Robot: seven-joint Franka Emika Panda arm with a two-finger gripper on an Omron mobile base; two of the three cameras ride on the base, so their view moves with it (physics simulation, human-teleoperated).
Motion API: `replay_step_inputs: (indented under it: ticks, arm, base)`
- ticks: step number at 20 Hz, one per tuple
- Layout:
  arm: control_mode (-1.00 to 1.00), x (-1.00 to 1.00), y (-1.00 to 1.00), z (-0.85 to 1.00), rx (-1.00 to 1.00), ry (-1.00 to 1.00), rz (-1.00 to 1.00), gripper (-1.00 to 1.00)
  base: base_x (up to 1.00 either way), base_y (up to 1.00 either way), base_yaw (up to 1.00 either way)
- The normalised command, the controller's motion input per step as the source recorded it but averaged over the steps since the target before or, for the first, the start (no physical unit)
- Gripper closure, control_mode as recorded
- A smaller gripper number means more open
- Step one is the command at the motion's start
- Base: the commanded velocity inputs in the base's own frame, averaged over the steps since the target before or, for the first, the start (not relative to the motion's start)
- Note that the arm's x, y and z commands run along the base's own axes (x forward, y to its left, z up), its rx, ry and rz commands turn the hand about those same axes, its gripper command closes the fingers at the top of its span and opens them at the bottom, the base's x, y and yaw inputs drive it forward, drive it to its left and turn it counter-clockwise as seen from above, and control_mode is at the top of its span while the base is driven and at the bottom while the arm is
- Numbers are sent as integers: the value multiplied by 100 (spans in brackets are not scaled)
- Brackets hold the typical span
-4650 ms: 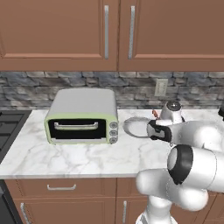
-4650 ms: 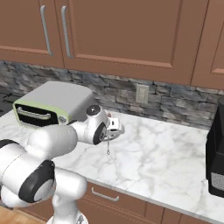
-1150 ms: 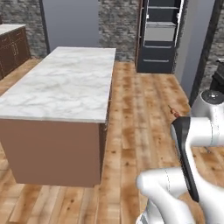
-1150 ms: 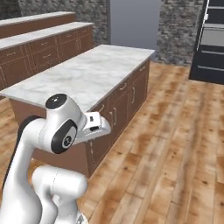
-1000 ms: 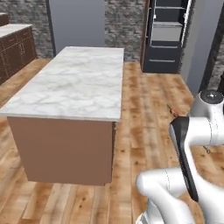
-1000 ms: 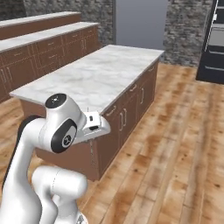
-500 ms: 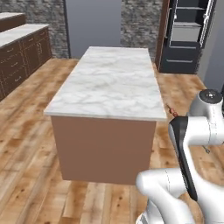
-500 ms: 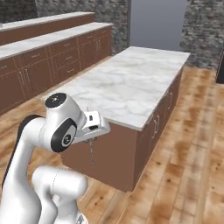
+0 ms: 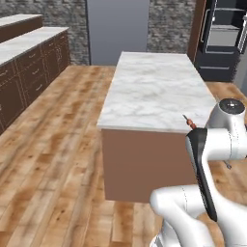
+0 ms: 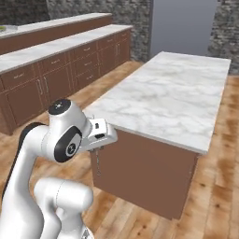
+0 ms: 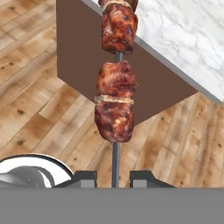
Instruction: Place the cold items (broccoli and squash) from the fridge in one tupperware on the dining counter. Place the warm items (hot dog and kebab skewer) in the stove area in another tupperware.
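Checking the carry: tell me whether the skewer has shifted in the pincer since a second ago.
No. The skewer stays clamped in the pincer, hanging beside the arm as before; the island has shifted right in view because the base turned left.

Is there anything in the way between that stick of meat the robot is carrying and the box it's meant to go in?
That can't be judged from here. The gripper is shut on the kebab skewer, held out beside a marble-topped island. No tupperware shows on it, so the path to one can't be traced.
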Motion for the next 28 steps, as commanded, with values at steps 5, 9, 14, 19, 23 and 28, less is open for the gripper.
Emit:
replay_step_inputs:
  ticks: [5, 9, 14, 19, 23, 28]
  arm:
    - [100, 0, 0, 0, 0, 0, 0, 100]
    - [100, 0, 0, 0, 0, 0, 0, 100]
    - [100, 0, 0, 0, 0, 0, 0, 100]
    - [100, 0, 0, 0, 0, 0, 0, 100]
    - [100, 0, 0, 0, 0, 0, 0, 100]
    - [100, 0, 0, 0, 0, 0, 0, 100]
  base:
    - [7, 100, 2]
    - [8, 100, 2]
    - [19, 100, 1]
    - [45, 100, 0]
    - [70, 100, -5]
    - [67, 100, -8]
